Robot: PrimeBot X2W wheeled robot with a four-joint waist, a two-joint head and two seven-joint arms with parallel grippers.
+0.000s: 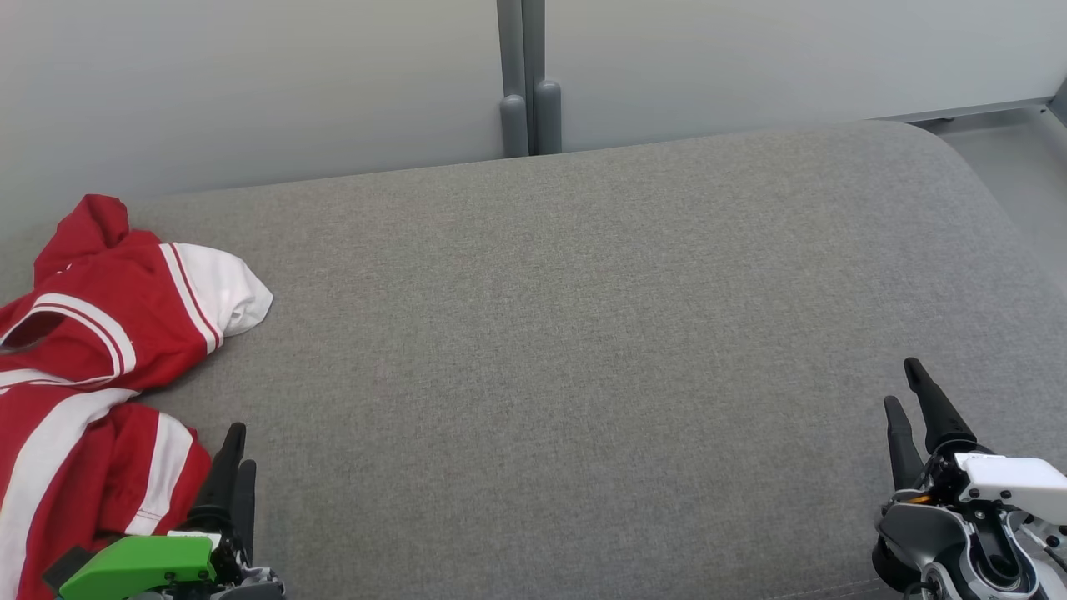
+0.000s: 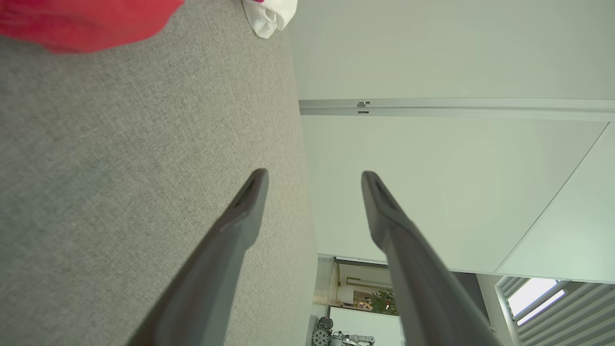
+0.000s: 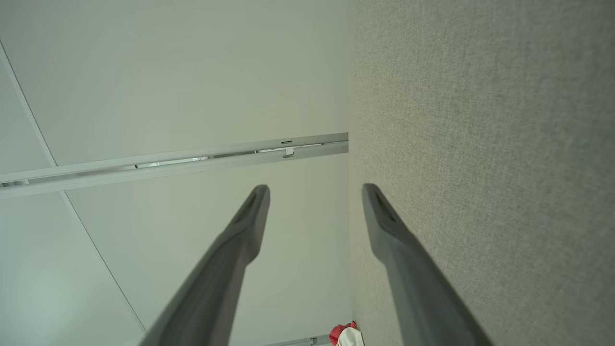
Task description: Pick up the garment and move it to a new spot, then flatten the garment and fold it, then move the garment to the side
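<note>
A red and white shirt [image 1: 92,333] lies in a heap at the left end of the grey tabletop [image 1: 583,333].
The shirt is crumpled, with a white sleeve sticking out toward the middle, and part of it runs off the left edge of the head view. The left tool [image 1: 240,450] sits just beside the shirt's near edge, its two dark fingers spread apart with nothing between them. The right tool [image 1: 903,383] is at the right end of the tabletop, well apart from the shirt. Its fingers are spread wide too, and it holds nothing. Behind the tabletop stands a pale wall [image 1: 250,83] with a grey post [image 1: 525,83] in it.
</note>
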